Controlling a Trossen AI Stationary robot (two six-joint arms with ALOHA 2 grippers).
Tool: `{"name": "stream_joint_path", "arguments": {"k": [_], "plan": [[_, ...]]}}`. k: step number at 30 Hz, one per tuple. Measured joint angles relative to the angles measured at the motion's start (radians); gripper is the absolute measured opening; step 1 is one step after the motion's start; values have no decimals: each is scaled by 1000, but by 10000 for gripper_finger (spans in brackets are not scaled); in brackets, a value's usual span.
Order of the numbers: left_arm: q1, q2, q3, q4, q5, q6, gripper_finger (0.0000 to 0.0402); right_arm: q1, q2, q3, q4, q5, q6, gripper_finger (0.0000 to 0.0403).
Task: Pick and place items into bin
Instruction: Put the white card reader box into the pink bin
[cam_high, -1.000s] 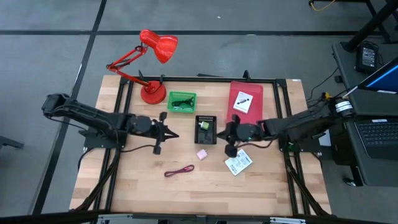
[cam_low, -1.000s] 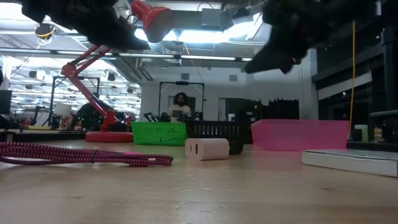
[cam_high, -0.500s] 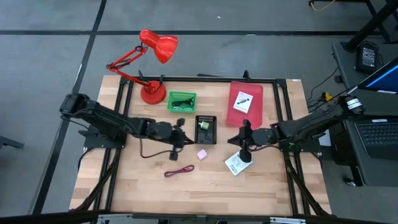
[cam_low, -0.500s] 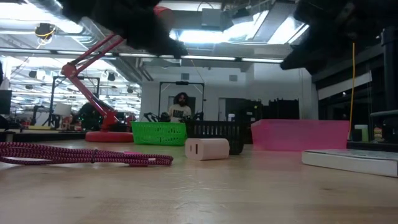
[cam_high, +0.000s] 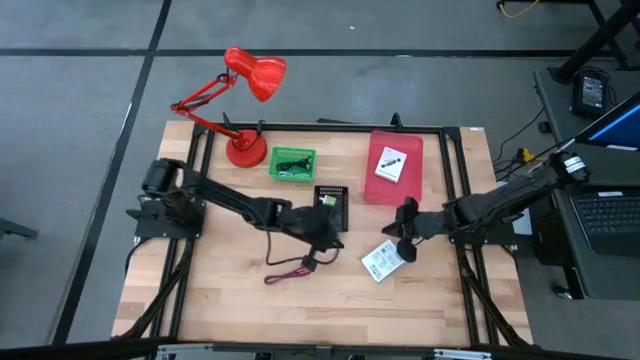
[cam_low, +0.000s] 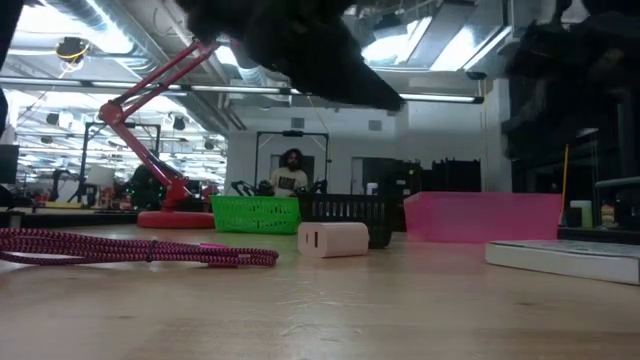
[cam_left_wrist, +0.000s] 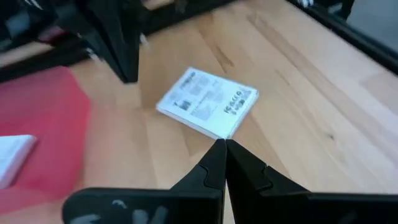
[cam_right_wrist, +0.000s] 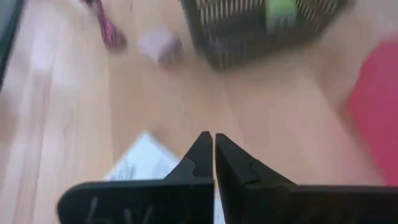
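While the left hand (cam_high: 325, 238) apparently hides the pink cube, both hands are closed, empty; right hand (cam_high: 404, 232) beside the packet (cam_high: 382, 261).

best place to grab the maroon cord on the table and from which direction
Grip the maroon cord at its bunched middle, coming straight down from above with fingers across its length. It lies flat, folded into a thin bundle on bare wood, clear of other items.

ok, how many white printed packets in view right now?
2. One white packet lies on the red tray at the table's back right. The other packet lies on the bare wood beside the right gripper. The arms may hide more.
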Motion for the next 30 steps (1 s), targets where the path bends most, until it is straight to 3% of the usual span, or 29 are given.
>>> {"name": "stream_joint_path", "arguments": {"k": [7,16,30], "plan": [[13,114,163,-127,2,17,3,59,-3,112,-351,-63,203,0],[12,143,209,-140,22,85,3,141,109,120,-317,-151,373,0],[2,144,209,-177,19,31,3,154,367,119,-171,-148,397,0]]}}
